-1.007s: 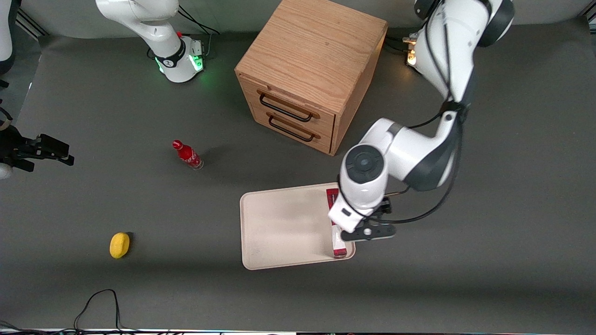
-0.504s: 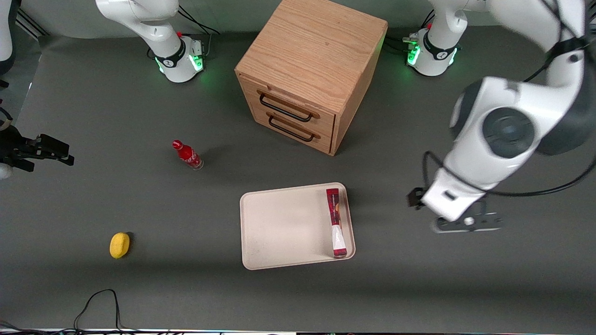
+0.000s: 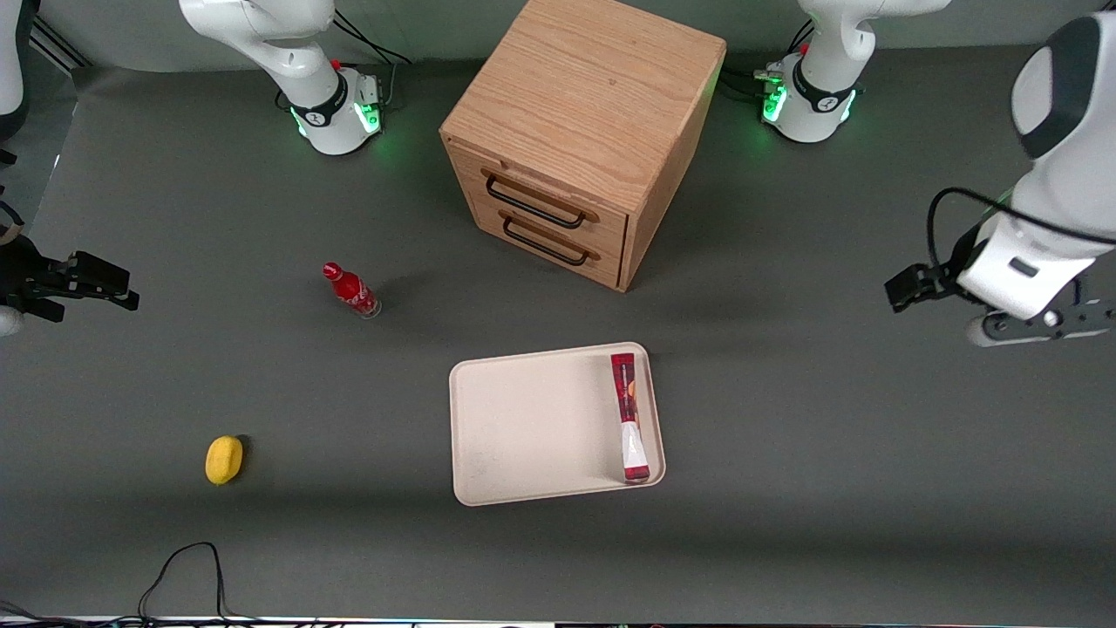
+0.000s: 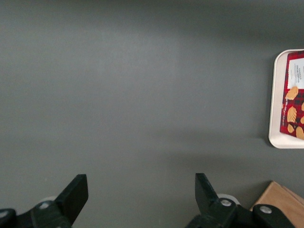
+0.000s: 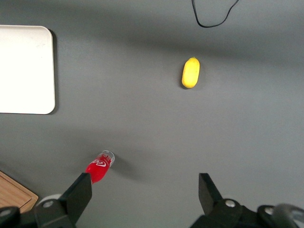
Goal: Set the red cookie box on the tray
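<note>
- Three views record this moment. Front view: the red cookie box (image 3: 629,417) stands on its long narrow side on the tray (image 3: 532,427), along the short rim at the working arm's end, as it did half a second ago.
- The gripper (image 3: 1003,305) has left the tray, where it stood over the box one second ago, and now hangs well apart from it, toward the working arm's end of the table (image 3: 785,488).
- Unchanged: the wooden drawer cabinet (image 3: 580,139), the small red bottle (image 3: 350,290) and the yellow object (image 3: 224,459).
- Left wrist view: the fingers (image 4: 76,192) stand wide apart with nothing between them, over bare table; the tray's end with the box (image 4: 294,107) shows beside a cabinet corner (image 4: 280,202).
- Right wrist view: tray corner (image 5: 26,69), bottle (image 5: 99,166) and yellow object (image 5: 190,72) lie apart.
</note>
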Motion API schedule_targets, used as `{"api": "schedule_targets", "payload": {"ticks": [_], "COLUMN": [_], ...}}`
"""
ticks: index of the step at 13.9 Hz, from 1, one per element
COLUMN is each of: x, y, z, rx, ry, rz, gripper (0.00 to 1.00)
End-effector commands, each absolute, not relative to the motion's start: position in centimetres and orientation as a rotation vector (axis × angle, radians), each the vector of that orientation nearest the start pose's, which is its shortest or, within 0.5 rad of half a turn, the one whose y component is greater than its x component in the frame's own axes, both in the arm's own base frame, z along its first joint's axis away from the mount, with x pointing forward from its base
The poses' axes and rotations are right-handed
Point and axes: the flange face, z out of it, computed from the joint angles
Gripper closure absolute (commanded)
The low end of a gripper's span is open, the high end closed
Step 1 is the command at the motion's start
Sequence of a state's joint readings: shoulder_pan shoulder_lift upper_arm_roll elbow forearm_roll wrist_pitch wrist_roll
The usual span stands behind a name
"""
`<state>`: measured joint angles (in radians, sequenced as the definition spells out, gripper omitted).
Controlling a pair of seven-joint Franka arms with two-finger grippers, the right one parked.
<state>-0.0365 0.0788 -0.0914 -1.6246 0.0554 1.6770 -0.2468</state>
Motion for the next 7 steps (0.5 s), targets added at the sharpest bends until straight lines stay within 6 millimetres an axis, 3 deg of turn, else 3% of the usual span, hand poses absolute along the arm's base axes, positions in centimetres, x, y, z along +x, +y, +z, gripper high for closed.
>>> {"api": "schedule_targets", "payload": {"ticks": [1, 3, 5, 7], "x": [56.1, 55.9, 56.0, 56.7], "y": [-6.8, -6.9, -8.3, -7.6], "z": [57.3, 57.1, 57.3, 57.6], "rx": [-3.093, -3.089, -3.095, -3.100], "ry": [-0.158, -0.145, -0.102, -0.134], "rz": [0.106, 0.137, 0.121, 0.101], "gripper": [0.00, 0.00, 0.00, 0.00]}}
